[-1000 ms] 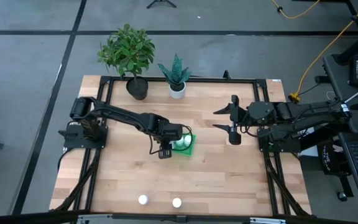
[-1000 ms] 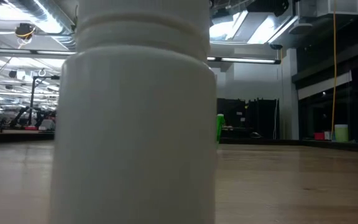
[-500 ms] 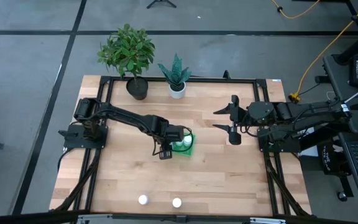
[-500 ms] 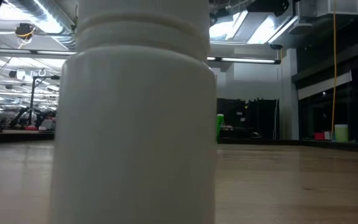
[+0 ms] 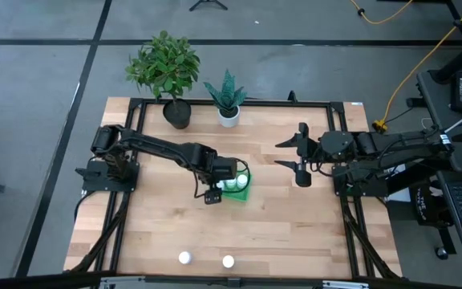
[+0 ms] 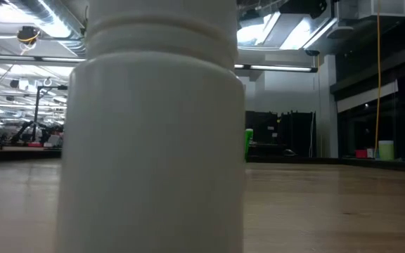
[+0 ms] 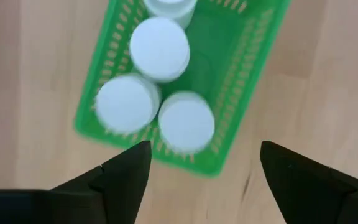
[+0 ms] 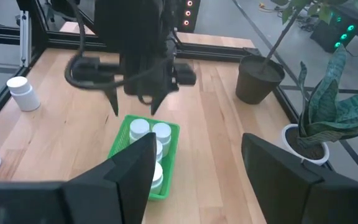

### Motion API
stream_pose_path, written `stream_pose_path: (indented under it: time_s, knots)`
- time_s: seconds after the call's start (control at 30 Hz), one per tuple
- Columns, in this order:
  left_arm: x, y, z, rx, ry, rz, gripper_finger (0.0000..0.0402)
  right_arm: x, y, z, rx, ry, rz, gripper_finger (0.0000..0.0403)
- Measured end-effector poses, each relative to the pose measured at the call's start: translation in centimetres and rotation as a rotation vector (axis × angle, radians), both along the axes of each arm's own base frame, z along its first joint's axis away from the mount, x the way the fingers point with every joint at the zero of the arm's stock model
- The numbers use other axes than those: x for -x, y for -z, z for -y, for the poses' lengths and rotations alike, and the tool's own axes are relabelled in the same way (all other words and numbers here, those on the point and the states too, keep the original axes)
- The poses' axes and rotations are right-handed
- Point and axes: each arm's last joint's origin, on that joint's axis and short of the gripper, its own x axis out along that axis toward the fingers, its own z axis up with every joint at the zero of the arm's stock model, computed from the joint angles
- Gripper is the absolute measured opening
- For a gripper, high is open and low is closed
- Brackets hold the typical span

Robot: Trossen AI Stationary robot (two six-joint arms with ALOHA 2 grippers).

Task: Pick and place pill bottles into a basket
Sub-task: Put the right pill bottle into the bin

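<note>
Left gripper [image 7: 201,163] is hovering straight over the basket [image 7: 244,87], fingers spread wide with nothing between them. Four pill bottles [image 7: 160,48] are sitting upright inside the basket, caps facing the wrist camera, packed toward the basket's near end; its other end is running out of that view. In the high view the left gripper [image 5: 212,193] is hanging at the basket's [image 5: 245,189] left edge, mid-table.

Two loose bottles are standing near the front table edge, well apart from the basket: one [image 5: 184,258] front-left of it, the other [image 5: 228,261] almost directly in front. Both are upright, axis vertical.

My read: the left arm is nearer both, and the next reach goes from the basket toward the front edge.

Right gripper [image 5: 299,156] is waiting to the right of the basket, fingers open and empty.
</note>
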Motion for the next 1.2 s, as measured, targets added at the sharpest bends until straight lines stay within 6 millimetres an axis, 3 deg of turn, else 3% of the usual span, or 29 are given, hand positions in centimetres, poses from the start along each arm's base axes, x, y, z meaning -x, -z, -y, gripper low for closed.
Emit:
stream_pose_path:
  time_s: [0.17, 0.37, 0.63, 0.8, 0.97, 1.2]
  knots:
    - [0.5, -3.6, 0.5, -0.076, 0.083, -0.056, 0.0294, -0.1, 0.1, -0.5, -0.067, -0.159, -0.012, 0.0239]
    - [1.0, -8.6, 0.5, -0.371, 0.035, -0.018, 0.0294, -1.3, 1.7, -2.6, -0.148, -0.347, -0.146, 0.0239]
    - [2.6, -15.1, -0.1, -0.599, -0.161, 0.104, 0.0294, -5.8, 1.8, -5.5, -0.123, -0.444, -0.291, 0.0242]
    - [4.8, -17.6, 0.6, -0.639, -0.184, 0.182, 0.0294, -8.6, 0.3, -7.0, -0.060, -0.470, -0.387, 0.0261]
    - [7.7, -20.0, 2.2, -0.762, -0.198, 0.310, 0.0294, -11.1, -0.9, -9.8, 0.089, -0.460, -0.460, 0.0270]
    - [11.1, -22.3, 3.1, -0.722, -0.210, 0.433, 0.0294, -14.4, -0.4, -14.2, 0.082, -0.462, -0.550, 0.0271]
